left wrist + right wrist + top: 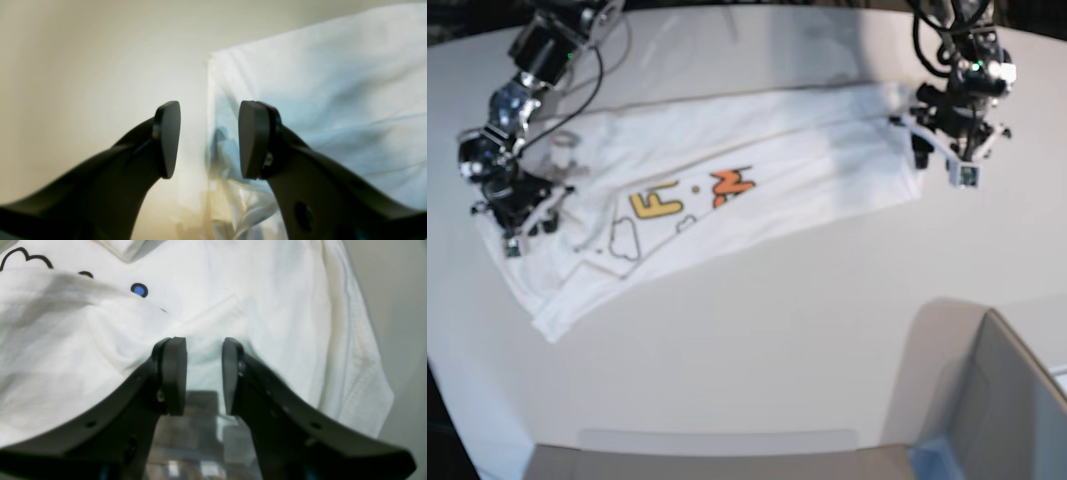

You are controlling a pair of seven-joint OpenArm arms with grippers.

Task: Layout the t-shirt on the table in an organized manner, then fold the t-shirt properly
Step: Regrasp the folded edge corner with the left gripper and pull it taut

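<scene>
The white t-shirt (757,190) lies lengthwise across the table (777,330), with yellow and orange letters and outlined doodles facing up. My left gripper (939,160) is at the shirt's right end. In the left wrist view the left gripper (208,140) is open, and the t-shirt's (333,83) straight edge runs below the gap, beside bare table (83,66). My right gripper (512,222) hovers over the shirt's left end. In the right wrist view the right gripper (203,376) has its jaws partway apart over wrinkled t-shirt (250,290) cloth, near a blue dot (139,290).
A grey box corner (997,400) rises at the front right of the base view. Black cables hang from both arms at the back. The table's curved front edge (717,435) runs along the bottom, and bare table (400,306) shows right of the shirt's sleeve.
</scene>
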